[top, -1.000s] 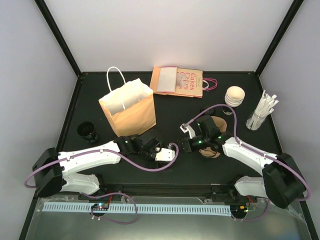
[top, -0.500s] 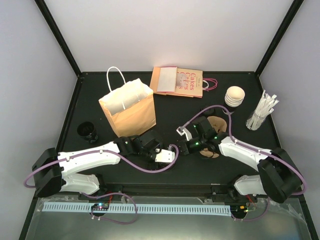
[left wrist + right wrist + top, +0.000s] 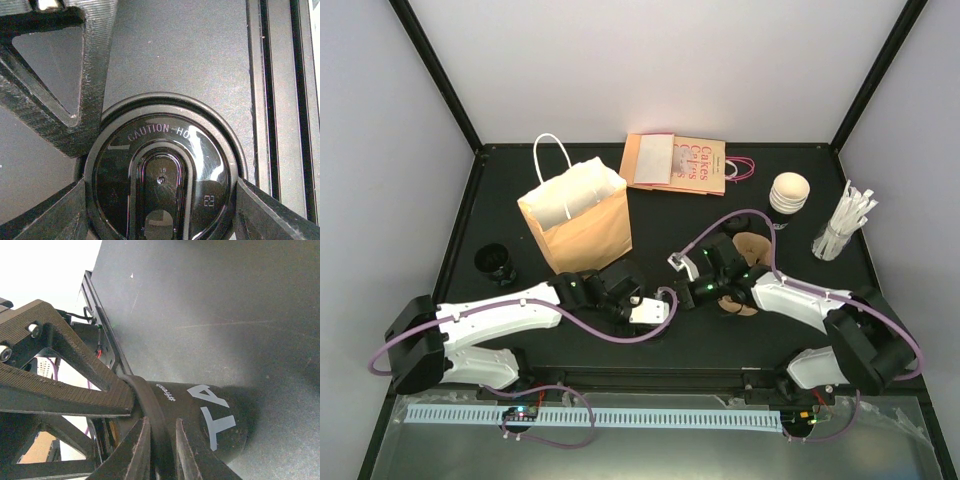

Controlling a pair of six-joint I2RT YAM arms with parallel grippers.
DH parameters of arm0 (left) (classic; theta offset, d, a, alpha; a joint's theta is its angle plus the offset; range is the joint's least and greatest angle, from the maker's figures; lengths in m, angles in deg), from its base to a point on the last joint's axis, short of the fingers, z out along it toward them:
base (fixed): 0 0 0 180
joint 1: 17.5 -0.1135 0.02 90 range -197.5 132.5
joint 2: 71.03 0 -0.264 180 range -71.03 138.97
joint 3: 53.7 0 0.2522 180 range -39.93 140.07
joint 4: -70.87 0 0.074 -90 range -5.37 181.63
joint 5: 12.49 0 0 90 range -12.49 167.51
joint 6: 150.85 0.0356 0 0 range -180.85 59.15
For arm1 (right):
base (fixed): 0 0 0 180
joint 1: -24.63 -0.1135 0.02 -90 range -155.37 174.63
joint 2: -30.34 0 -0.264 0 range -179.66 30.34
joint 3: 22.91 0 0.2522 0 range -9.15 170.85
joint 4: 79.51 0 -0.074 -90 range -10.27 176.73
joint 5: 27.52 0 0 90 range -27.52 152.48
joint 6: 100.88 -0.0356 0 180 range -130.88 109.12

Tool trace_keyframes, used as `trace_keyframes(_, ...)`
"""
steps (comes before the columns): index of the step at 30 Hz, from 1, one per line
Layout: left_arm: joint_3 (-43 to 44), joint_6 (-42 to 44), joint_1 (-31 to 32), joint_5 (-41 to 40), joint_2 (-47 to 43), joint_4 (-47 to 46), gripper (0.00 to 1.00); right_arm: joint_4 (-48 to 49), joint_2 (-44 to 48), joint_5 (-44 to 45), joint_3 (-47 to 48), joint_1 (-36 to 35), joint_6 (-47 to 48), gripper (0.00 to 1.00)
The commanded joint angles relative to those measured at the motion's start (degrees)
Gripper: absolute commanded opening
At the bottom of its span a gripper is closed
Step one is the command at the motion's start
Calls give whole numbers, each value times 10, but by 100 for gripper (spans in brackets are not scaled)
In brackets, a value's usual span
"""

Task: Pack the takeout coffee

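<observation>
Right gripper (image 3: 159,450) shifted left, one coffee cup (image 3: 160,175)

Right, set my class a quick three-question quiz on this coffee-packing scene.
1. True or false: the cup has its lid on.
2. Fill in: the first word on the lid is ___.
3. The right pincer pinches: A the lid's rim, B a straw, C the bag.
Key: 1 true; 2 CAUTION; 3 A.
</observation>
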Motion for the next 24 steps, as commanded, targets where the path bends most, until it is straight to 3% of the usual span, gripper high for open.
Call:
trace_keyframes(1, -1, 30, 14, 12, 28, -5, 57, -34, -34, 57, -45, -25, 17, 17)
trace_keyframes(10, -5, 29, 17, 9, 21, -7, 57, -43, -13, 100, -52, -30, 18, 14)
trace_keyframes(24, 8, -40, 17, -24, 16, -18, 56, -133, 171, 252, 23, -16, 2, 19)
